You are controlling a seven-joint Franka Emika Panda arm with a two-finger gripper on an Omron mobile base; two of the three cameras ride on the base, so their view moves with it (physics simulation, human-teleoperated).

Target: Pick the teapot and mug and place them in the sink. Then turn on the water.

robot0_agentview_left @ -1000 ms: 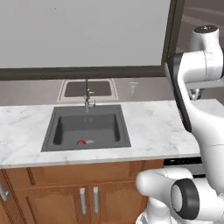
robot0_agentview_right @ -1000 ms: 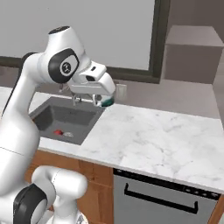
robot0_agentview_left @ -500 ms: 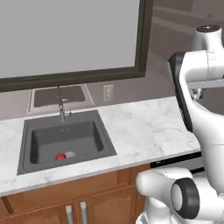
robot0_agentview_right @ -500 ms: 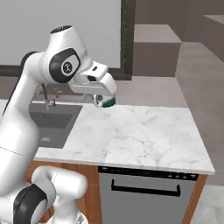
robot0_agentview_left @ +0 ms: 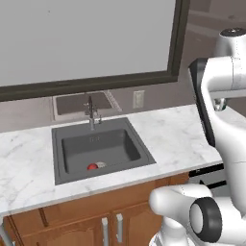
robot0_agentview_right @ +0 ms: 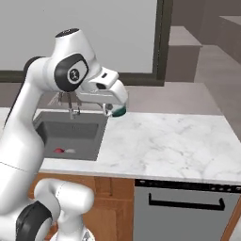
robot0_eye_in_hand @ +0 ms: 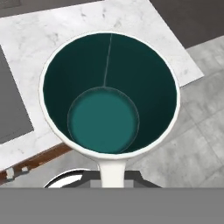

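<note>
hand clamped on mug, held above marble counter just right of sink. hand view looks into mug's teal inside. left base view shows teapot on sink floor.

Dark grey sink sunk into white marble bench; slim tap upright at its back rim; teapot lying on basin floor, red patch showing; wall outlet behind bench; wooden cabinet doors below; white arm rising at right, well apart from sink.
</note>
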